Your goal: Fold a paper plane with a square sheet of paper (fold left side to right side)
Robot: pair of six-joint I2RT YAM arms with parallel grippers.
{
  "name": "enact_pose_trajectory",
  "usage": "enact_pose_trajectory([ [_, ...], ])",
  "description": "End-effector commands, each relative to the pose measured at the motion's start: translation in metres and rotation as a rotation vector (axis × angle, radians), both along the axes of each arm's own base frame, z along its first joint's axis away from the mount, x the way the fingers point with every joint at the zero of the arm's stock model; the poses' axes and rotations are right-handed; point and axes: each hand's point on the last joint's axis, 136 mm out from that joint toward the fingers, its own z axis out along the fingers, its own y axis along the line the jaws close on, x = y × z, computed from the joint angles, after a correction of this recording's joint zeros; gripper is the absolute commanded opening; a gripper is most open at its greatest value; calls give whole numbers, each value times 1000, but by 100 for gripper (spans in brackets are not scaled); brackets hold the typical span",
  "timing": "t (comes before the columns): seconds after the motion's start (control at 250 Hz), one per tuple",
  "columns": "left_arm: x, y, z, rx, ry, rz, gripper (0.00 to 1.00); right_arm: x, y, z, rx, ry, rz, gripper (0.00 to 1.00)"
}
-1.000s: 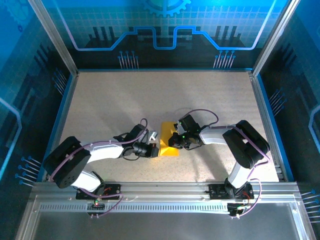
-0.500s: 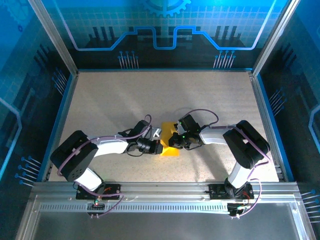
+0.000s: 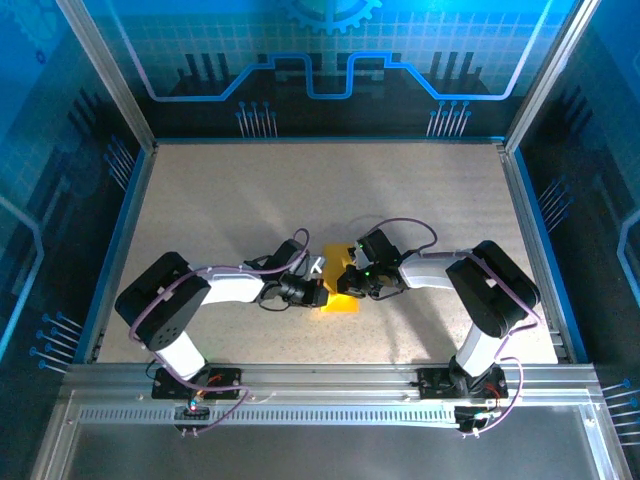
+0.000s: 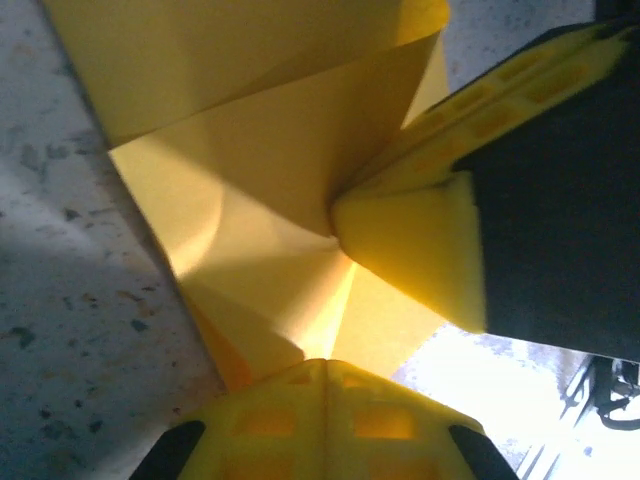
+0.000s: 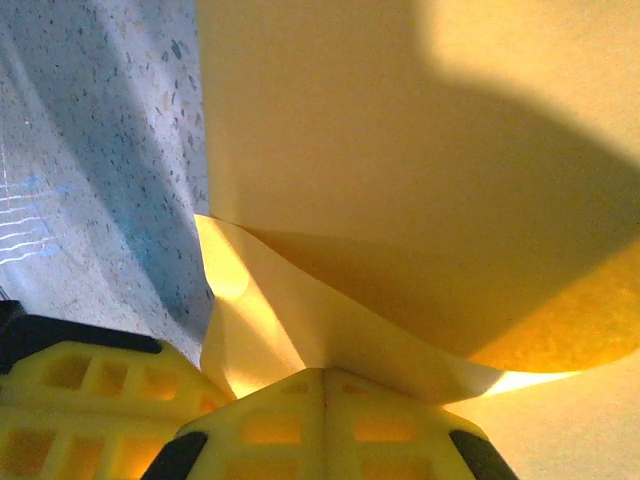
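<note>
Speckled tabletop [image 3: 240, 200] carries the square sheet of paper [image 3: 341, 303], pinched by left claw [image 4: 326, 366] and right claw [image 5: 322, 372].

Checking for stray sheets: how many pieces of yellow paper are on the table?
1: the yellow paper lies on the table, held by the left gripper and the right gripper. A scrap could be hidden underneath.

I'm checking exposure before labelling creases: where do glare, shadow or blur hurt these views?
Top view: sharp and evenly lit, but the paper looks tiny on the table. Left wrist: a blown-out white patch at lower right, the table at left in shadow, the paper soft. Right wrist: a broad dark shadow crosses the paper and the near fold is blurred.
</note>
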Motion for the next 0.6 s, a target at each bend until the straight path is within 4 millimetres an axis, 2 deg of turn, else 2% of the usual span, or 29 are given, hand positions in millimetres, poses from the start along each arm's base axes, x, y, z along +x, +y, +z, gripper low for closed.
enact_pose_trajectory([
  [0.0, 0, 5, -9, 47, -6, -4, 0, -23, -22, -25, -135, 76, 4, 0],
  [0.14, -1, 13, -16, 89, 2, 13, 0, -18, -17, -15, -106, 45, 7, 0],
  [0.38, -11, 18, -26, 122, 26, 22, 0, -6, -3, 24, -4, -73, 5, 0],
  [0.595, -13, 20, -28, 128, 28, 30, 0, -18, 3, 17, 2, -48, 11, 0],
])
